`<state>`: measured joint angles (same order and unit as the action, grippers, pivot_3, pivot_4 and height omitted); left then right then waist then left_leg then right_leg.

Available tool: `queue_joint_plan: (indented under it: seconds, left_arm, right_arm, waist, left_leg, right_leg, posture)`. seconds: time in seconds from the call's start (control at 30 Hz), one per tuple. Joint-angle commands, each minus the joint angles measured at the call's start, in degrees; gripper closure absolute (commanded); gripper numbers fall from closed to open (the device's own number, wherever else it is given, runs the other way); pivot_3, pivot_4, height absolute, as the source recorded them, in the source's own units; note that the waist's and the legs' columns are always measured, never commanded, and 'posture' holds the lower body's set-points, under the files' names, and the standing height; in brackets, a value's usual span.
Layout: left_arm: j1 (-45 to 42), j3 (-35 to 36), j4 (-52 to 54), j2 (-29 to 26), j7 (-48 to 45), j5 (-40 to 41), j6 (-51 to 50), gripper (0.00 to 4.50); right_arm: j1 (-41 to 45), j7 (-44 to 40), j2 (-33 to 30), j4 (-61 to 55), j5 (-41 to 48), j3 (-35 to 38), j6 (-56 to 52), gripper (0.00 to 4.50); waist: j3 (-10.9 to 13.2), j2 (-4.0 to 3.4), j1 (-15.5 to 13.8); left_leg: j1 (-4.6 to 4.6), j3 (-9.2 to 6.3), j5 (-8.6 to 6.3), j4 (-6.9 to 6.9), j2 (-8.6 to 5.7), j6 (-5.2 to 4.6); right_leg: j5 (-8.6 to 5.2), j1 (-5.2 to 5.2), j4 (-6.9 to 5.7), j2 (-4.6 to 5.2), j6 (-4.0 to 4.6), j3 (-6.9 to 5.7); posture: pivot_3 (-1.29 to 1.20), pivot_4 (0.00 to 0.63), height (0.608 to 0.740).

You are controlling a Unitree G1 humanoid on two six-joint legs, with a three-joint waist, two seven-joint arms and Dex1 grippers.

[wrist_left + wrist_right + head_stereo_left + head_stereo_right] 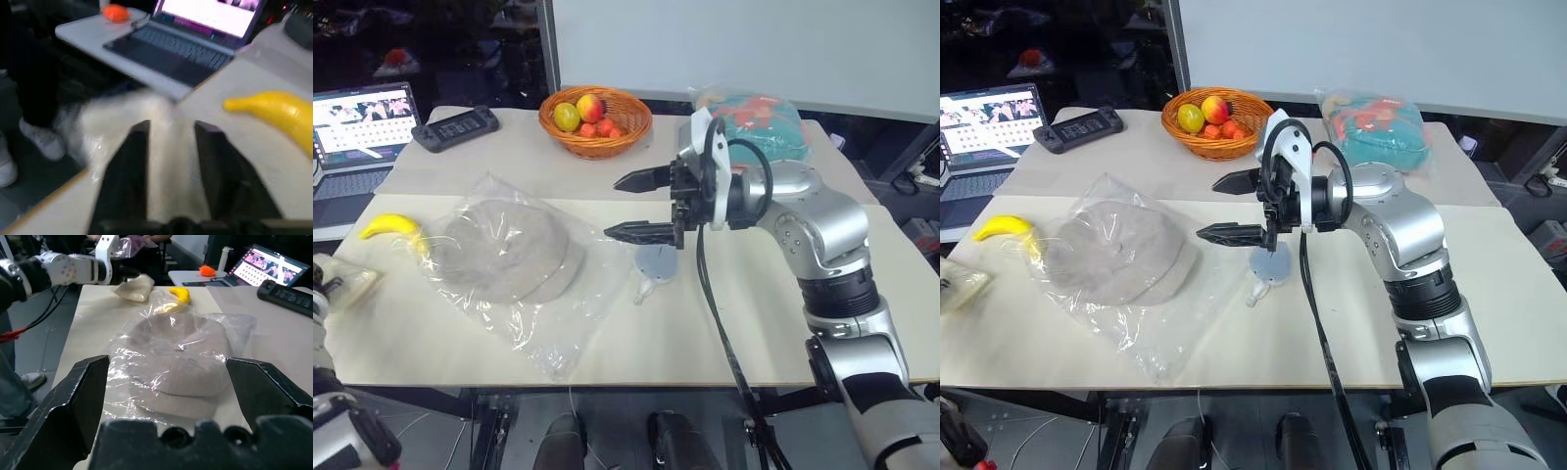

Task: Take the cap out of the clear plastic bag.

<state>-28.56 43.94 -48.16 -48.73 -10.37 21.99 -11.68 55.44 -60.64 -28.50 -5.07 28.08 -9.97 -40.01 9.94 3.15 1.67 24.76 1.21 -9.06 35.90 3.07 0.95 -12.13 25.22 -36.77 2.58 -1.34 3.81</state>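
The beige cap [509, 250] lies flat inside the clear plastic bag [570, 338] on the left half of the table. The right wrist view looks straight at the cap [183, 369] under the glossy film. My right gripper [613, 207] hovers just right of the bag, pointing left at it, open and empty. My left gripper [172, 126] is out at the table's left corner. Its fingers are nearly closed around a pale cream cloth bundle [122, 117], which rests on the table edge [342, 284].
A yellow banana [391, 225] lies left of the bag. A small grey-blue object [656, 262] sits under my right gripper. At the back stand a fruit basket [595, 119], a teal and orange package [754, 122], a black controller [455, 127] and a laptop [357, 137].
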Motion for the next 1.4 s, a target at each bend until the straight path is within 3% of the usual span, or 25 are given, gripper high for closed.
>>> queue_joint_plan:
  seconds: [0.03, 0.17, 0.37, 0.47, 0.6, 0.77, 0.97, 1.13, 1.4]
  left_arm:
    - [-2.27, -0.95, -1.52, -2.77, -0.24, -0.94, 5.6, 1.42]
    - [-4.5, -2.25, 9.04, -0.96, -1.78, 1.84, 4.12, 0.1]
    - [-0.33, -11.74, 37.17, -0.56, -16.52, 14.66, -17.34, 0.03]
    - [5.53, -17.38, 53.33, -5.35, -25.52, 22.54, -29.66, 0.03]
    - [7.27, -20.82, 63.62, -11.83, -29.29, 28.59, -41.17, 0.03]
    - [8.54, -21.05, 70.05, -13.97, -32.15, 32.44, -45.7, 0.03]
    - [10.7, -20.3, 74.32, -13.0, -30.6, 34.25, -48.69, 0.03]
    - [12.01, -19.77, 75.46, -11.99, -26.61, 34.28, -50.87, 0.03]
    - [12.16, -17.55, 75.93, -9.33, -20.23, 35.06, -52.84, 0.03]
  right_arm:
    - [0.67, 0.36, -1.42, -2.81, 0.75, 2.09, -0.55, 0.0]
    - [-0.65, -0.11, -4.17, -4.25, 1.55, 2.94, -2.32, 0.0]
    - [-2.08, -2.89, -9.81, -3.88, -0.37, 1.74, -2.05, 0.0]
    - [-2.33, -7.27, -13.97, -2.0, -4.34, -1.66, 2.04, 0.0]
    - [-0.67, -13.4, -16.43, 4.56, -8.77, -4.84, 8.71, 0.0]
    - [2.36, -16.94, -15.84, 15.1, -16.05, -8.08, 19.15, 0.0]
    - [9.0, -18.47, -7.8, 31.92, -21.86, -10.46, 31.32, 0.0]
    - [10.91, -17.01, -0.07, 42.0, -23.75, -9.96, 34.72, 0.0]
    - [7.38, -12.61, 4.64, 52.29, -28.37, -10.23, 37.67, 0.0]
  waist:
    - [0.0, 0.0, -0.01]
    - [0.0, 0.01, -0.28]
    - [0.0, 0.01, -0.96]
    - [0.0, 0.0, -0.51]
    - [0.03, -0.04, 0.89]
    - [0.18, -0.28, 1.6]
    - [0.22, -0.33, 2.32]
    - [0.21, -0.33, 2.24]
    - [0.22, -0.34, 1.87]
  left_leg:
    - [0.0, 0.01, 0.0, -0.01, 0.0, -0.01]
    - [0.11, 0.03, 0.0, -0.03, 0.06, -0.01]
    - [0.31, 0.04, 0.0, 0.04, 0.02, 0.0]
    - [0.33, 0.09, 0.01, 0.04, 0.01, -0.01]
    - [0.32, 0.11, 0.2, 0.0, 0.06, -0.33]
    - [0.24, 0.1, 0.21, 0.02, 0.05, -0.34]
    - [0.22, 0.09, 0.22, 0.09, 0.01, -0.35]
    - [0.23, 0.05, 0.22, 0.09, -0.01, -0.35]
    - [0.31, -0.08, 0.21, 0.08, -0.08, -0.35]
  right_leg:
    - [-0.01, 0.0, 0.01, 0.0, 0.0, 0.0]
    - [-0.02, 0.09, 0.01, -0.02, 0.01, -0.01]
    - [-0.01, 0.15, 0.04, 0.02, -0.02, -0.03]
    - [-0.02, 0.17, 0.08, 0.03, -0.04, 0.03]
    - [-0.11, 0.31, 0.0, -0.06, 0.01, 0.08]
    - [-0.35, 0.4, -0.23, -0.14, -0.31, 0.17]
    - [-0.32, 0.39, -0.26, -0.14, -0.36, 0.22]
    - [-0.21, 0.35, -0.25, -0.14, -0.16, 0.23]
    - [-0.18, 0.29, -0.23, -0.11, -0.11, 0.21]
  posture:
    - [0.0, 0.15, 0.74]
    - [0.0, 0.15, 0.74]
    - [0.0, 0.15, 0.74]
    - [0.0, 0.15, 0.74]
    - [0.0, 0.15, 0.74]
    - [0.0, 0.15, 0.74]
    - [0.0, 0.15, 0.74]
    - [0.0, 0.15, 0.74]
    - [0.0, 0.15, 0.74]
